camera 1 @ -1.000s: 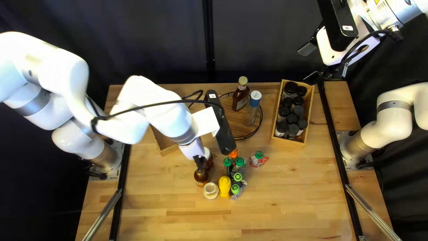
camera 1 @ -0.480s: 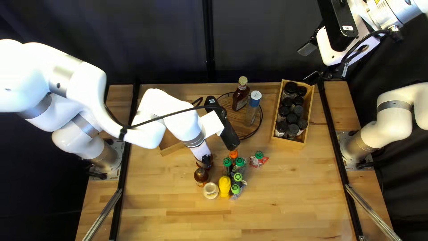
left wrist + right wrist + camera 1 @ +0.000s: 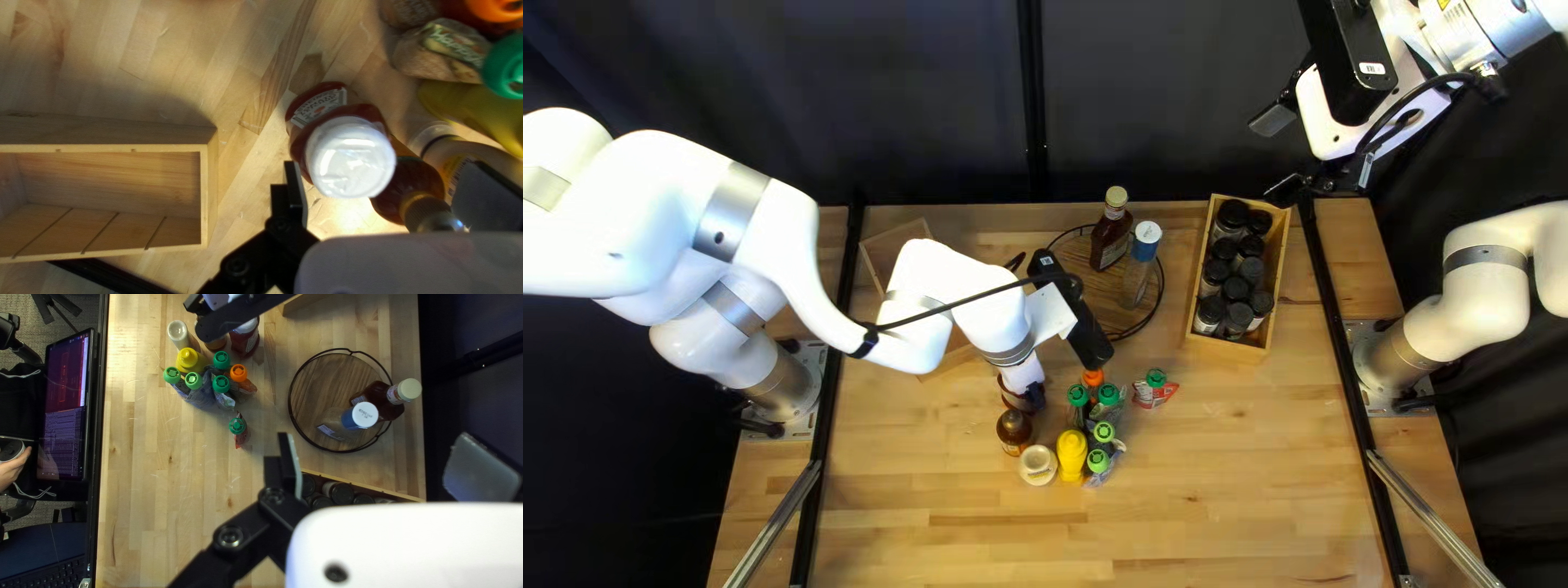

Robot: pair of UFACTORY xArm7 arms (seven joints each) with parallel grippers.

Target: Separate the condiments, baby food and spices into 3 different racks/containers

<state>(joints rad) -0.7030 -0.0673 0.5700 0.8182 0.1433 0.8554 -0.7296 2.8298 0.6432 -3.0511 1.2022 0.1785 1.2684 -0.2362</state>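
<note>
Your left gripper (image 3: pixel 1030 396) has its fingers spread wide over the red bottle (image 3: pixel 350 158), whose white cap shows between them; nothing is gripped. Its wrist angles down to that bottle, and behind it the left arm (image 3: pixel 773 245) reaches in a raised, bent curve from its base. Take the one red bottle as your landmark, with places as in the top left view. Just nearer you stands one brown bottle (image 3: pixel 1014 428), then one pale bottle (image 3: pixel 1038 466); nearer you and to the right is one yellow bottle (image 3: pixel 1072 457). To its right are six capped pouches (image 3: pixel 1108 399), five green caps and one orange, one pouch lying apart from the other five. Up and left of it sits one wooden box (image 3: pixel 211 185). Up and right, one round tray (image 3: pixel 321 386) carries two bottles (image 3: pixel 1111 237). Farther right, one spice box (image 3: pixel 1225 346) holds at least ten black-capped jars (image 3: pixel 1236 289). Your right gripper (image 3: pixel 1284 152) is farthest up and right, past the table's far edge, fingers parted with nothing between them, its arm (image 3: pixel 1465 44) raised across the corner.
</note>
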